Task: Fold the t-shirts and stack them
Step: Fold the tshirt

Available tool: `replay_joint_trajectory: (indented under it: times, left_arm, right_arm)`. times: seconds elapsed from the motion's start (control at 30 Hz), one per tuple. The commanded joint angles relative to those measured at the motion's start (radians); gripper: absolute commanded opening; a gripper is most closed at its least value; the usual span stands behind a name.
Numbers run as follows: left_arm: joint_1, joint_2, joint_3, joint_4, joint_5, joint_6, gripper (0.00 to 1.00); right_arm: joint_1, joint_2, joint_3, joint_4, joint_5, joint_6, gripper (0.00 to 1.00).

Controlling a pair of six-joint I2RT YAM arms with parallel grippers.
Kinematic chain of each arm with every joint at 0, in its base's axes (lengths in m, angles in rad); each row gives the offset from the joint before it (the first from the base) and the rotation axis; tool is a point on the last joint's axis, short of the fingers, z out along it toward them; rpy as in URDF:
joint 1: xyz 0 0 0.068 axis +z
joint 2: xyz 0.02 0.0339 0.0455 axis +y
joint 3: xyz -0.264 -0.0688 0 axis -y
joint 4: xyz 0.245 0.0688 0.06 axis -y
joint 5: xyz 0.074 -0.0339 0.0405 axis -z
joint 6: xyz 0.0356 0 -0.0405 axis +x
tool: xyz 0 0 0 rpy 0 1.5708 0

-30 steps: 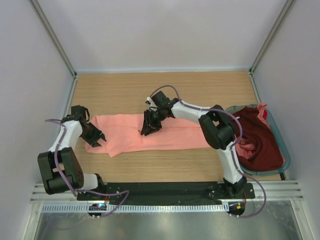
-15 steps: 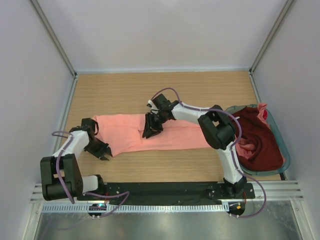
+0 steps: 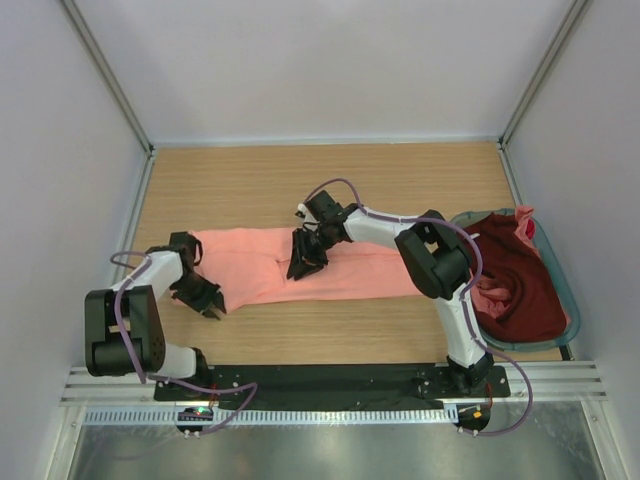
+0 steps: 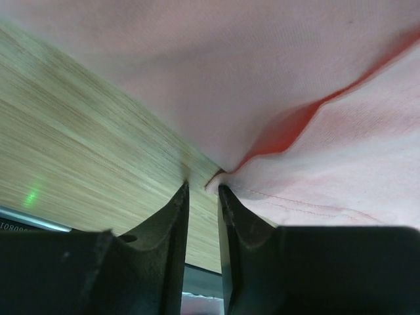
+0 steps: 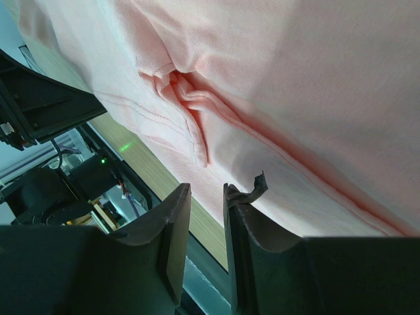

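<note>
Fold step: salmon t-shirt [image 3: 370,275] lies spread across mid table [image 3: 300,180]. L gripper [image 3: 211,309] at its near-left corner, R gripper [image 3: 299,271] mid-shirt; both jaws a slit apart, can't tell if pinching. Next you need a firm corner grip.

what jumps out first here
A long salmon-pink shirt lies across the middle of the table, the right gripper over its centre and the left gripper at its near-left corner. At the right edge, a basket holds a heaped maroon shirt.
</note>
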Motion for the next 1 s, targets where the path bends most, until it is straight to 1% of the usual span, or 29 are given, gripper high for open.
replay_joint_trajectory:
  times: [0.0,0.1,0.17,0.23,0.37,0.43,0.57,0.6,0.7,0.73,0.8,0.97]
  left_arm:
    - [-0.02,0.052,0.013,0.075,-0.094,-0.018,0.23]
    - [-0.023,0.08,0.02,0.081,-0.121,-0.007,0.16]
    - [-0.023,0.103,0.023,0.089,-0.134,-0.001,0.15]
    - [-0.023,0.115,0.026,0.095,-0.144,0.008,0.11]
    - [-0.033,0.119,0.04,0.099,-0.153,0.031,0.0]
    - [-0.043,0.105,0.048,0.092,-0.157,0.039,0.0]
    - [-0.075,0.043,0.088,0.026,-0.185,0.042,0.0]
    - [-0.082,0.004,0.095,-0.003,-0.193,0.042,0.0]
    - [-0.087,-0.046,0.128,-0.036,-0.2,0.039,0.0]
    - [-0.116,-0.049,0.149,-0.048,-0.199,0.043,0.0]
    - [-0.124,-0.046,0.17,-0.049,-0.19,0.048,0.0]
    - [-0.153,0.031,0.278,-0.051,-0.18,0.076,0.0]
  right_arm:
    - [0.003,-0.064,-0.002,0.026,-0.015,-0.004,0.34]
    - [0.002,-0.063,-0.002,0.026,-0.018,-0.005,0.33]
    - [0.002,-0.066,-0.004,0.026,-0.019,-0.01,0.33]
    - [0.002,-0.066,-0.005,0.025,-0.019,-0.013,0.33]
    - [0.002,-0.066,-0.007,0.028,-0.021,-0.011,0.33]
    - [0.002,-0.064,-0.008,0.028,-0.021,-0.011,0.33]
    - [0.0,-0.061,-0.007,0.031,-0.022,-0.011,0.33]
    - [0.002,-0.061,-0.005,0.034,-0.022,-0.011,0.33]
    - [0.002,-0.058,-0.007,0.039,-0.022,-0.008,0.33]
    - [0.0,-0.055,-0.007,0.04,-0.024,-0.007,0.33]
    - [0.002,-0.054,-0.004,0.046,-0.024,-0.005,0.33]
    - [0.0,-0.052,0.001,0.037,-0.021,-0.005,0.33]
